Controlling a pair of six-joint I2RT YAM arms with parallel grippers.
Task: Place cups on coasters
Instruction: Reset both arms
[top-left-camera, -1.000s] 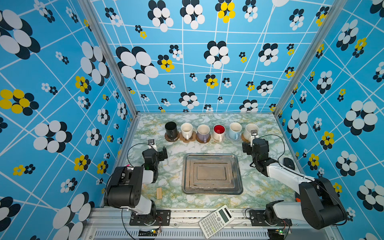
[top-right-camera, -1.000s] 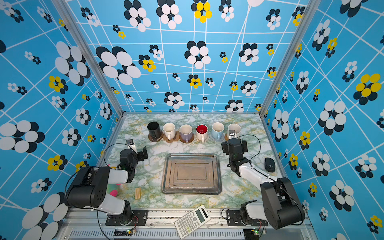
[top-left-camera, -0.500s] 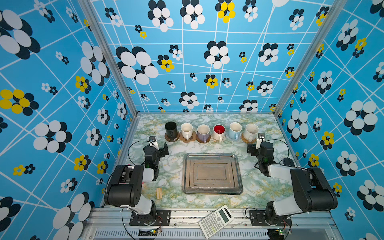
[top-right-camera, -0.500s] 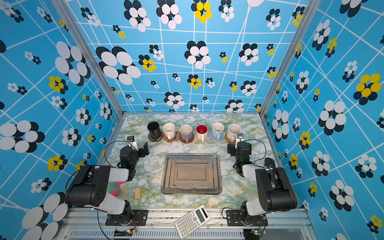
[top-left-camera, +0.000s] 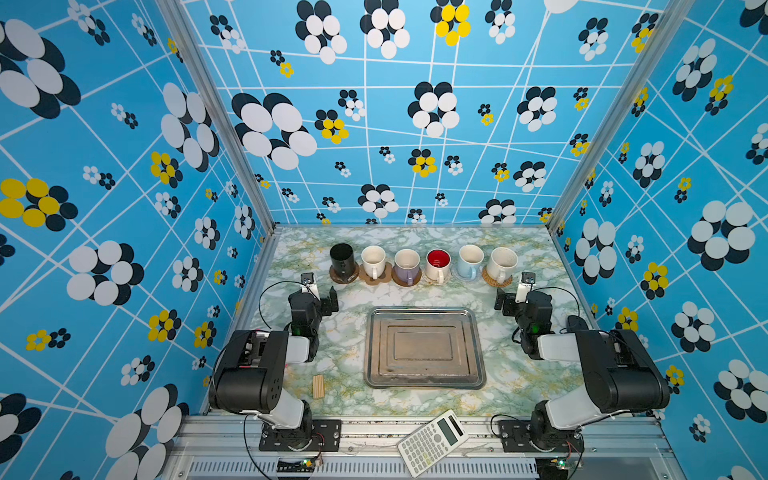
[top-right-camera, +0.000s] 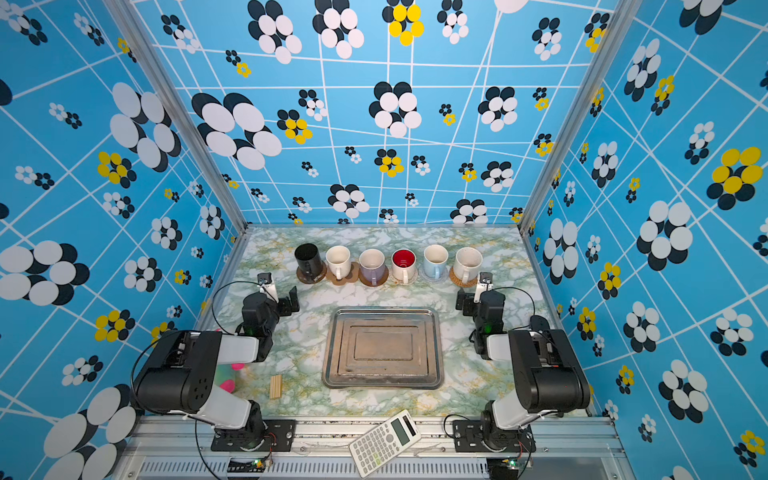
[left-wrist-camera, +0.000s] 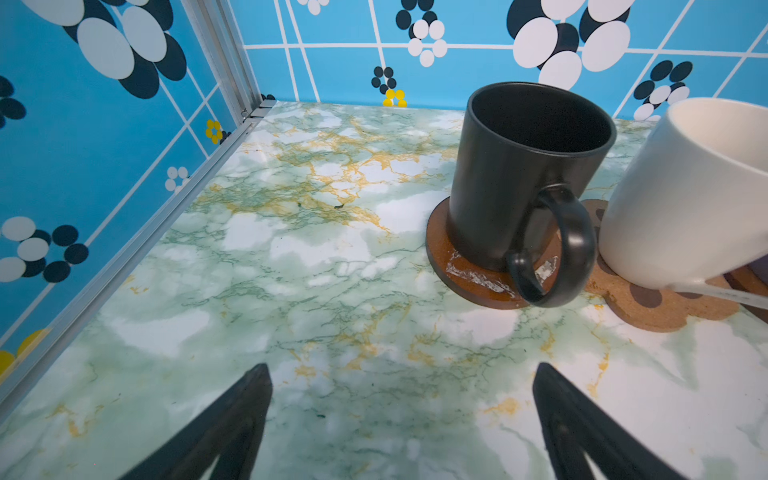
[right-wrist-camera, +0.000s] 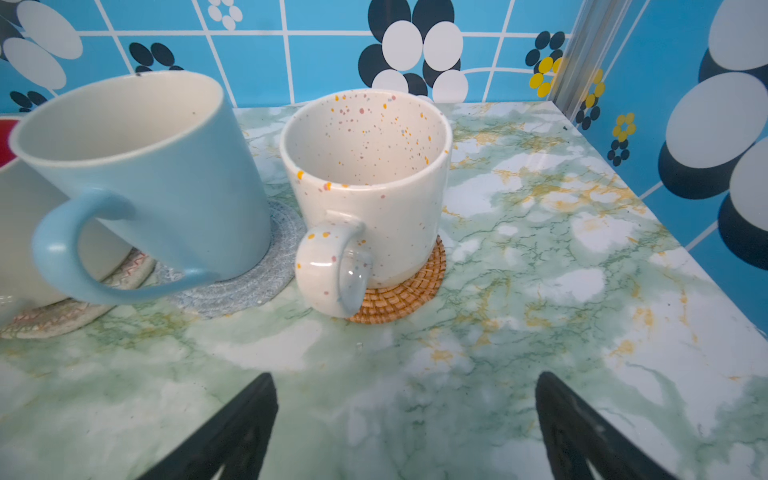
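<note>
Six mugs stand upright in a row across the desk (top-left-camera: 519, 374) at 12 o'clock from the tray (top-left-camera: 423, 311), each on its own coaster, with their handles turned toward 6 o'clock. Reading the row from 9 to 3 o'clock, we see the black mug (top-left-camera: 343, 258) on a brown disc (top-left-camera: 344, 278), the white mug (top-left-camera: 372, 259) on the paw mat (top-left-camera: 384, 277), the lavender mug (top-left-camera: 407, 266) on a second disc (top-left-camera: 406, 283), the red-lined mug (top-left-camera: 437, 264) on the cream mat (top-left-camera: 436, 281), the blue mug (top-left-camera: 470, 258) on the grey mat (top-left-camera: 462, 275) and the speckled mug (top-left-camera: 502, 262) on the rattan mat (top-left-camera: 496, 282). In the left wrist view the black mug sits toward the far side of its disc, so the near rim is bare and shows a pale scuffed patch; the paw mat lies just beside that disc. In the right wrist view the speckled mug's handle overhangs the near edge of the rattan mat, and we cannot tell whether the grey and rattan mats touch. Our left hand (top-left-camera: 321, 291) is at the tray's 10 o'clock, near the black mug but apart from it, with its fingers spread wide and holding nothing. Our right hand (top-left-camera: 512, 296) is at the tray's 2 o'clock, near the speckled mug but apart from it, likewise spread wide and holding nothing. A wooden block (top-left-camera: 318, 386) lies at the tray's 8 o'clock, and a calculator (top-left-camera: 432, 442) rests on the frame rail at its 6 o'clock.
</note>
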